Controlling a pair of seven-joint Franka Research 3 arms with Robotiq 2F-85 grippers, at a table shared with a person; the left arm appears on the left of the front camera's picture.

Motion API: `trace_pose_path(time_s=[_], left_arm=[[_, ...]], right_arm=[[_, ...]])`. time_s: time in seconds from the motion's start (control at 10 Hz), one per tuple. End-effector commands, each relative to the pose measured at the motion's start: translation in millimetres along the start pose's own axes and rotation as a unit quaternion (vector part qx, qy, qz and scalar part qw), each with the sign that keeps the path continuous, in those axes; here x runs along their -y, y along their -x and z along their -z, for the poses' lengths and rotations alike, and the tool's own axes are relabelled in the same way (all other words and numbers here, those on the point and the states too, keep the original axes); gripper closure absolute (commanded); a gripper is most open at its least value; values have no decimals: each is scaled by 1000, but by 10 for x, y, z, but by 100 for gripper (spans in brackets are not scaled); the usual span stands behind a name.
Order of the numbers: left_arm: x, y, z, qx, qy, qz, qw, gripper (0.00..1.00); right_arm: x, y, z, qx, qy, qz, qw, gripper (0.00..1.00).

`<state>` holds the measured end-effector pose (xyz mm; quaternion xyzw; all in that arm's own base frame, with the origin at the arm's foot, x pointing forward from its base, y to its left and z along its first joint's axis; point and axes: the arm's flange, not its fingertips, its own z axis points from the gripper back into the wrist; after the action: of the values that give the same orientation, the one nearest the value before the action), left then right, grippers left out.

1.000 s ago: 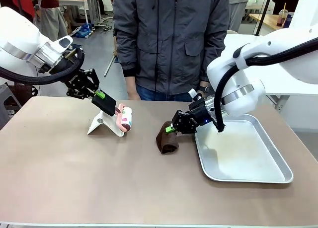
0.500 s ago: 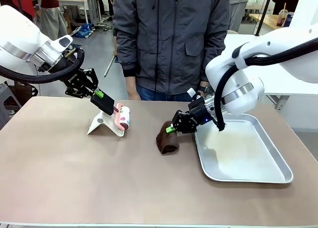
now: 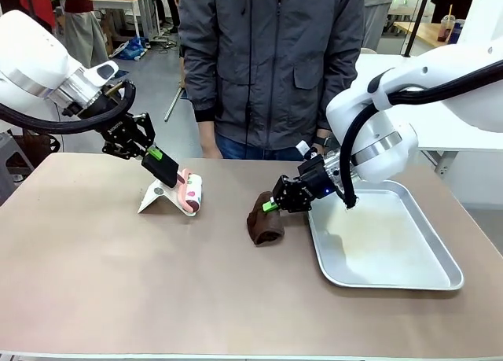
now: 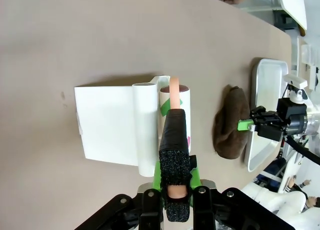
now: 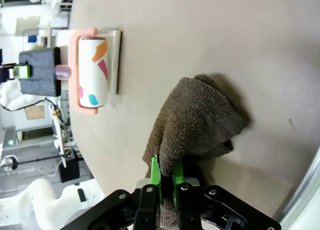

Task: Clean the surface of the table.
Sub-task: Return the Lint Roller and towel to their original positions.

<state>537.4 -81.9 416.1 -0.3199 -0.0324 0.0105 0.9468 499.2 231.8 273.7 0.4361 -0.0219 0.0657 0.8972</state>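
The left claw is clamped tight on the black foam handle of a lint roller. In the left wrist view, the left claw comes up from the bottom and the black foam handle sticks out from between its green pads. The roller has a pink frame and a white drum with pink, orange and blue spots. It rests on a white stand that sits on the counter, on the left side and toward the far edge. In the left wrist view the white stand is propped up like a tent with the lint roller at its edge.

The right claw is shut on a brown cloth. In the right wrist view the right claw pinches a fold of the brown cloth between its green pads. The cloth is bunched up and touches the counter near the middle. The lint roller and its stand lie well apart from the cloth there.

Just to the right of the cloth is a silver metal tray. It sits flat on the right side of the counter.

The counter is big and beige-brown. It runs under all these things, from the near edge to the far edge. A person in a grey jacket stands at the far side, in the middle.
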Motion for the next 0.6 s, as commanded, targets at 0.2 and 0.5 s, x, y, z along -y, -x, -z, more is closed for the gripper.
trace_pose_path(time_s=[0.2, 0.5], left_arm=[[61, -110, 39, -18, -23, 18, 999, 78], [13, -124, 25, -15, -29, 16, 999, 78]], right_arm=[[7, -75, 11, -14, -17, 11, 1000, 89], [5, -64, 20, -20, -18, 9, 1000, 89]])
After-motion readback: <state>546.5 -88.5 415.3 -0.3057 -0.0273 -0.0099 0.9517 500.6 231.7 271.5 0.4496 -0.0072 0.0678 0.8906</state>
